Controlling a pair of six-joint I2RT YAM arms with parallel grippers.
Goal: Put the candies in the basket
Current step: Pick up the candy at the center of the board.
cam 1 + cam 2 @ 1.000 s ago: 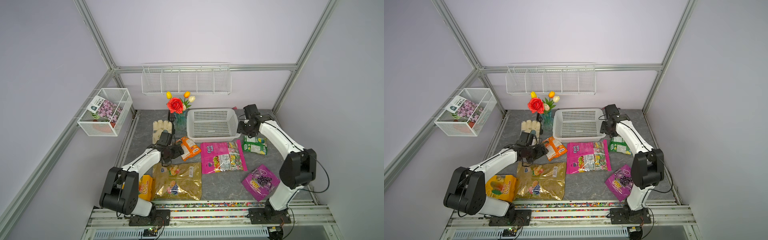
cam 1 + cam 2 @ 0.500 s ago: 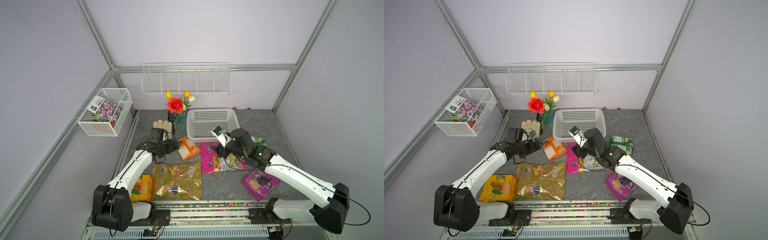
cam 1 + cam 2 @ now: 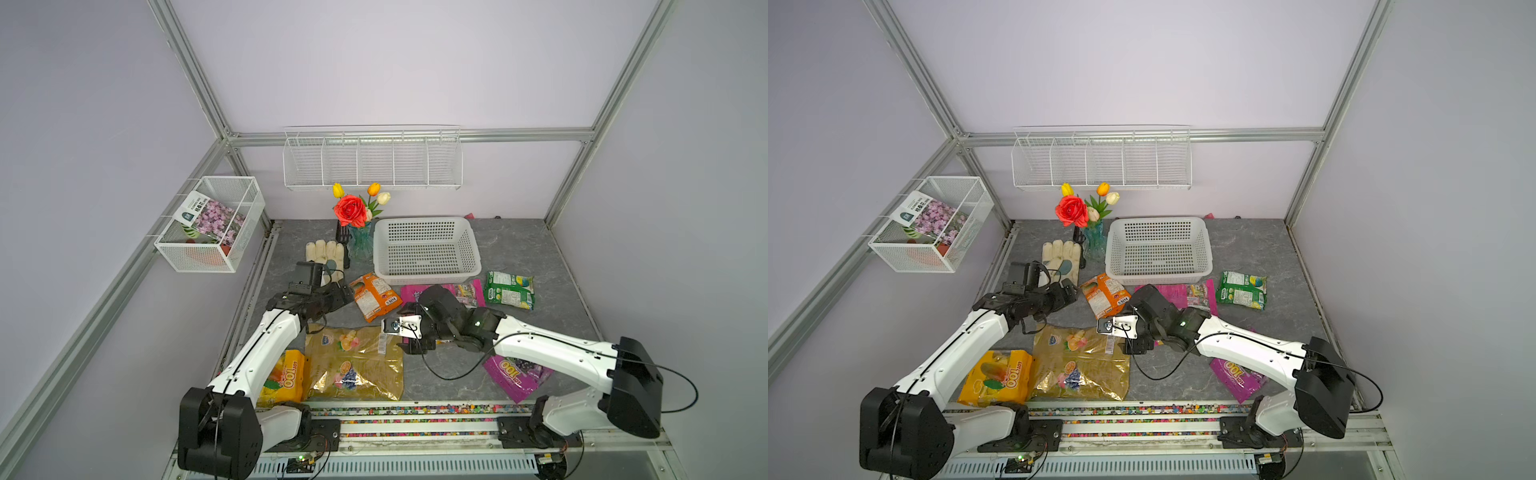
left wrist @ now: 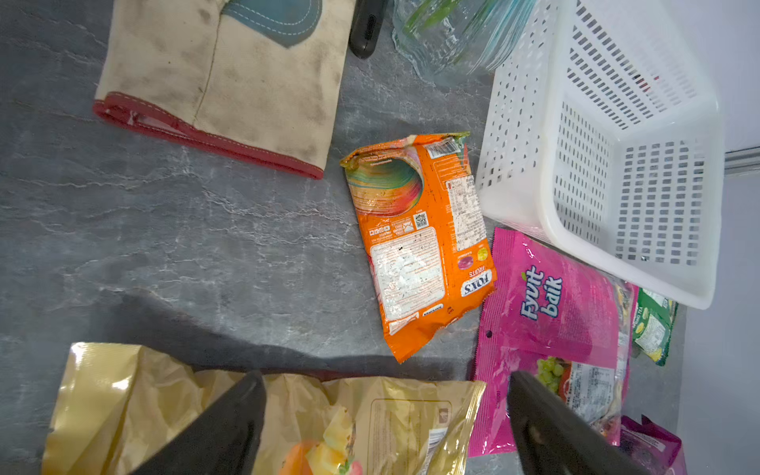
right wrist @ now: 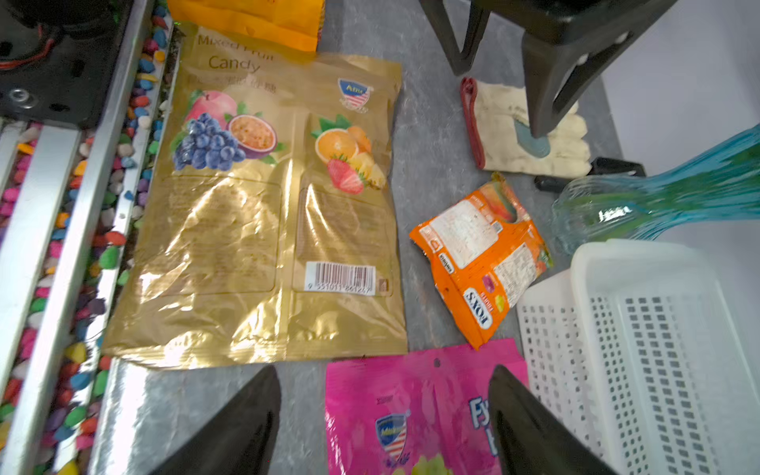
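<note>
Saw glossy, crinkled foil-like film with bright glare on the gold bag (image 5: pixel 263 214). Found the same slick plastic sheen on the magenta bag (image 4: pixel 551 312) and the crumpled orange bag (image 4: pixel 419 246). Noted smooth white moulded plastic, faintly shiny, on the basket (image 4: pixel 549 181). Read the glove (image 4: pixel 230 82) as coarse cream cloth, smudged, with a stitched red hem. Took the bench (image 4: pixel 164 230) for matt grey stone-look sheet, the vase (image 5: pixel 641 201) for clear ribbed glass.

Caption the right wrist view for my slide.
Open right gripper poised over the magenta candy bag, with the gold bag, orange bag and white basket nearby.
</note>
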